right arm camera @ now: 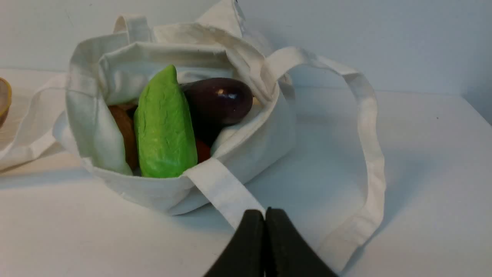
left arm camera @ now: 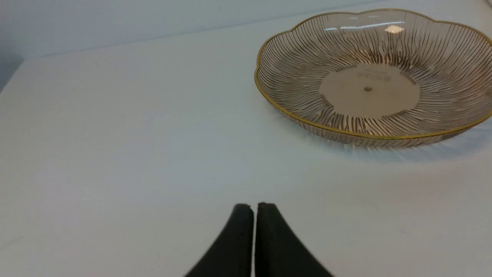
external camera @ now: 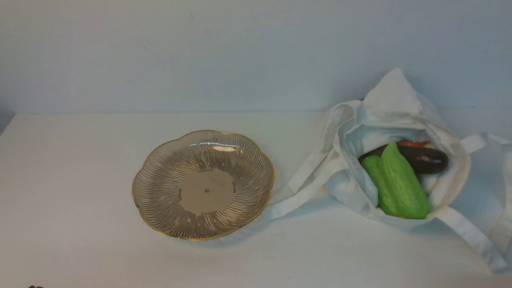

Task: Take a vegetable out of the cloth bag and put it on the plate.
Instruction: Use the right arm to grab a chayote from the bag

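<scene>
The light-green gourd (external camera: 404, 182) lies in the mouth of the white cloth bag (external camera: 400, 116) at the right, pointed end toward the wall; it also shows in the right wrist view (right arm camera: 163, 127), inside the bag (right arm camera: 250, 154). The gold-rimmed plate (external camera: 160, 180) sits empty at the table's middle and shows in the left wrist view (left arm camera: 292, 65). My left gripper (left arm camera: 253, 206) is shut and empty over bare table near the plate. My right gripper (right arm camera: 264, 211) is shut and empty, just in front of the bag by a strap handle (right arm camera: 223, 190).
In the bag a dark eggplant (external camera: 424, 158) lies behind the gourd, and something orange (external camera: 412, 143) further back. The bag's long straps (external camera: 304, 188) trail toward the plate and to the right edge (external camera: 472, 236).
</scene>
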You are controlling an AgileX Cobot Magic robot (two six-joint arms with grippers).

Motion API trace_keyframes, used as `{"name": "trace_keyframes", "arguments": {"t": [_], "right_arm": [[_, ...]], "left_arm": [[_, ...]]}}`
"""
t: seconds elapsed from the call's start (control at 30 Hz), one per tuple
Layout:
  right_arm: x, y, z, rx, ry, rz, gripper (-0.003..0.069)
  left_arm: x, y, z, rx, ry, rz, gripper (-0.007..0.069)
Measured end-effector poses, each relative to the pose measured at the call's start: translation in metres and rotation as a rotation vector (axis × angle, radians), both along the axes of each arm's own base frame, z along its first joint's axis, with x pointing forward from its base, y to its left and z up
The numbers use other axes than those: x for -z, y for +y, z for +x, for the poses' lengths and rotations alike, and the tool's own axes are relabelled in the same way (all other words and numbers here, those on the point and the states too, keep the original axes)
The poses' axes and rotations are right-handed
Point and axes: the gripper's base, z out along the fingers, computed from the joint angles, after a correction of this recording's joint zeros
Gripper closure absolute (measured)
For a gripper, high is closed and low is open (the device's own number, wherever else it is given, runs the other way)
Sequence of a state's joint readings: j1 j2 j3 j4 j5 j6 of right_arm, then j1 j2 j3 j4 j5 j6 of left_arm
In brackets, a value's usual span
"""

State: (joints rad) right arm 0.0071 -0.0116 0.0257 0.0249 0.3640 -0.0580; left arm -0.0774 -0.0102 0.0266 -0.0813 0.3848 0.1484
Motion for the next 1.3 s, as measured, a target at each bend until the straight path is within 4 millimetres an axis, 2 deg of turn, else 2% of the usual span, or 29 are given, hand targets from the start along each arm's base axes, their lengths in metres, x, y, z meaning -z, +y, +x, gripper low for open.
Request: {"name": "trace_keyframes", "arguments": {"t": [1.0, 1.13, 1.17, 1.3], "right_arm": [[-0.002, 0.0, 0.0, -0.002, -0.018, 0.001, 0.0674], [-0.012, 0.002, 0.002, 0.004, -0.138, 0.166, 0.0674], [-0.02, 0.001, 0.002, 0.015, -0.224, 0.279, 0.0674], [-0.031, -0.003, 0.001, 0.046, -0.352, 0.498, 0.0674]], "left_arm": [[0.0, 0.0, 0.0, 0.0, 0.0, 0.0, 0.0629], [0.0, 0.0, 0.0, 0.0, 0.0, 0.0, 0.0629], [0.0, 0.0, 0.0, 0.0, 0.0, 0.0, 0.0629], [0.0, 0.0, 0.0, 0.0, 0.0, 0.0, 0.0629]]}}
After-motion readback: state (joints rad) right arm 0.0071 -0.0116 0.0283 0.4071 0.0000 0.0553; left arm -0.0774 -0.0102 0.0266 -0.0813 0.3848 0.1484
